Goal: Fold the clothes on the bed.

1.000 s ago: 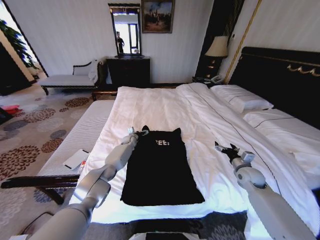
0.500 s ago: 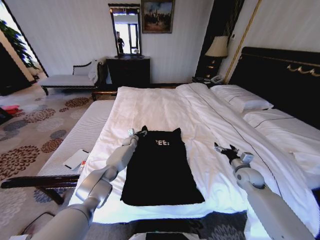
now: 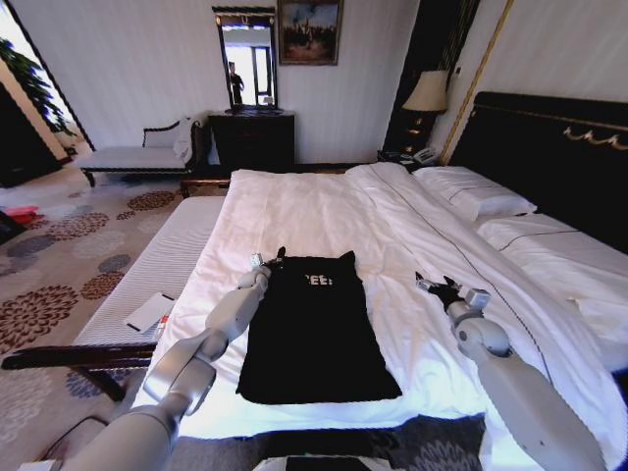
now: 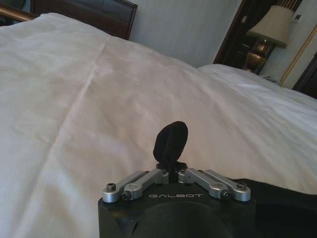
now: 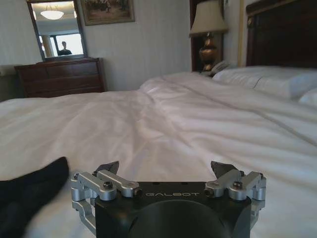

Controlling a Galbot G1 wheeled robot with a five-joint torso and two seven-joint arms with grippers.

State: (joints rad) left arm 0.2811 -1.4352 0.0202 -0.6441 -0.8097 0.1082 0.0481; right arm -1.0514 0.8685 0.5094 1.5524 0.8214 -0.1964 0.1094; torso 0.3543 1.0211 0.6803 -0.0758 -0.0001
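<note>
T-shirt (image 3: 312, 334) lettering partly hidden, left pincer (image 3: 278, 259) pinching shoulder

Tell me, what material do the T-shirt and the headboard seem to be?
The T-shirt: soft, matte black knit, probably cotton; it lies limp and bunches where the left gripper pinches it. The headboard: dark, glossy, wood-like panels with gold trim.

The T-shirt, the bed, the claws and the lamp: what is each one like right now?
Black T-shirt: sleeves folded in, lying flat, far left corner pinched up.
Left claw: shut on the T-shirt's corner.
Right claw: open, holding nothing, over the bed beside the T-shirt.
Bed: made, white duvet wrinkled.
Lamp: off, as far as I can tell.
</note>
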